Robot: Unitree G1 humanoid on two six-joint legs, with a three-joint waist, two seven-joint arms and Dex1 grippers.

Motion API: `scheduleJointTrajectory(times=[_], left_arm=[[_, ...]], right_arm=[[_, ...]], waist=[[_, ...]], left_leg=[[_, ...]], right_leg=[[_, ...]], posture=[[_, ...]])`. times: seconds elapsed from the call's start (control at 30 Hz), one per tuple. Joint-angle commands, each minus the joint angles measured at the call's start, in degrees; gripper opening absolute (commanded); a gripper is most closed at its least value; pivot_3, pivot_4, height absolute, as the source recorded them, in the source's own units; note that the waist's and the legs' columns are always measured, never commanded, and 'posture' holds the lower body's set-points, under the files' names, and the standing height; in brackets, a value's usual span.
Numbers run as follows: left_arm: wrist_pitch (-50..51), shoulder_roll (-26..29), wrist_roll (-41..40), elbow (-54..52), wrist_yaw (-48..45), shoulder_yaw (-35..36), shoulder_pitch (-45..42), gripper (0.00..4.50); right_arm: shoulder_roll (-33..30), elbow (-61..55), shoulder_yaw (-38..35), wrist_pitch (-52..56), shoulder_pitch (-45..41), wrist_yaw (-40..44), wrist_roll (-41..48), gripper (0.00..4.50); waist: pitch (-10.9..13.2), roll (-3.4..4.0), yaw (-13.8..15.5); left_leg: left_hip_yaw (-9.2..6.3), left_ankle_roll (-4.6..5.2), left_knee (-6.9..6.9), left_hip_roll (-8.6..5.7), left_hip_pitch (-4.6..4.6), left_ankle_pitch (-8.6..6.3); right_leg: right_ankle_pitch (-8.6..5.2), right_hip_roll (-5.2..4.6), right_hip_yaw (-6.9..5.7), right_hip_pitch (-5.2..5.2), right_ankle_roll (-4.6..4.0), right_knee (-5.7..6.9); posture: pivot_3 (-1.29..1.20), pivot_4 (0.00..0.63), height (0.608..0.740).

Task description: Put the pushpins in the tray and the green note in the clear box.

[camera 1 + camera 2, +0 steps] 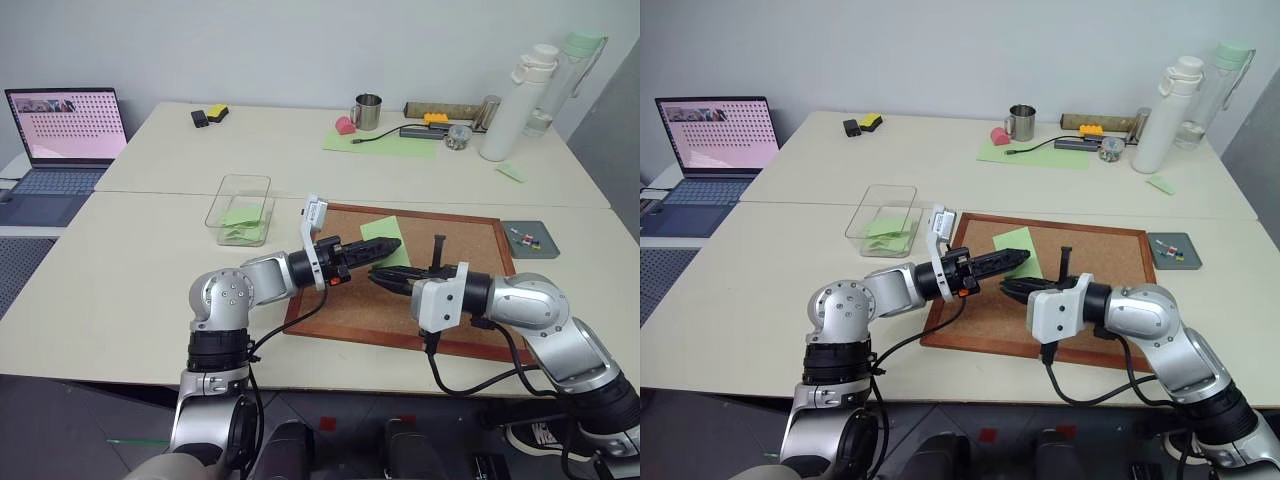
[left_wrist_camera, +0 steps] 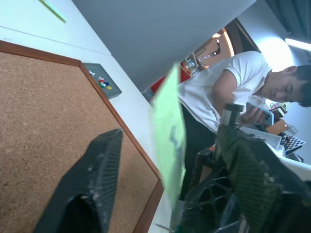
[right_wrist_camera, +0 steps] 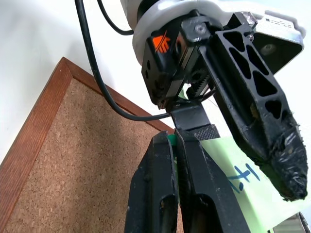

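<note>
Nearby, laptop [image 1: 65, 128], mug [image 1: 367, 111], bottle [image 1: 517, 103] — well apart.

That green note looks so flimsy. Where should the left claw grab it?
Probably the free part of the green note, away from the shut right gripper's pinch. It stands edge-on between the open left gripper's fingers, so one finger meets each flat face.
</note>
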Motion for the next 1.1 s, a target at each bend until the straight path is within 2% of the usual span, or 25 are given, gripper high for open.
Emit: scheduleJointTrajectory(times=[0.03,0.43,0.6,0.87,1.1], left_arm=[[-0.33,0.29,-2.31,-2.07,-0.64,0.02,-0.18,2.30],[-2.09,1.15,-1.17,-1.31,-1.06,-2.16,-0.09,0.06],[-3.56,1.40,0.24,-0.34,-0.33,-2.95,-0.51,0.06],[-13.98,4.29,10.15,5.79,0.20,-6.08,-2.21,0.06],[-15.53,4.91,10.43,5.77,-1.83,-6.35,-3.28,0.06]], right_arm=[[0.23,-0.56,-1.08,-1.08,-1.21,0.11,0.33,0.00],[0.71,-0.22,-1.12,-1.18,-2.28,0.10,0.24,0.00],[0.67,-0.24,-1.24,-1.12,-2.46,0.11,0.15,0.00],[0.41,-2.31,-3.46,0.38,-1.13,-1.13,0.77,0.00],[0.61,-5.31,-7.21,1.87,2.92,-3.33,1.19,0.00]], waist=[[0.00,0.00,0.01],[0.00,0.00,0.02],[0.00,0.00,0.02],[0.00,0.00,0.07],[0.00,0.00,0.52]], left_leg=[[0.00,0.00,0.00,0.00,0.00,0.00],[0.00,0.00,0.00,0.00,0.00,0.00],[0.00,-0.01,0.00,0.00,0.00,0.00],[0.00,-0.01,0.00,-0.01,0.00,0.00],[0.01,-0.01,-0.04,-0.01,-0.03,0.00]], right_leg=[[0.00,0.00,0.00,0.00,0.00,0.00],[0.00,0.00,0.00,0.00,0.00,0.00],[0.00,0.00,0.00,0.00,0.00,-0.01],[0.01,0.00,0.01,0.00,-0.01,-0.01],[0.00,-0.02,-0.01,-0.02,-0.01,-0.04]], posture=[[0.00,0.150,0.740],[0.00,0.150,0.740],[0.00,0.150,0.740],[0.00,0.150,0.740],[0.00,0.150,0.740]])
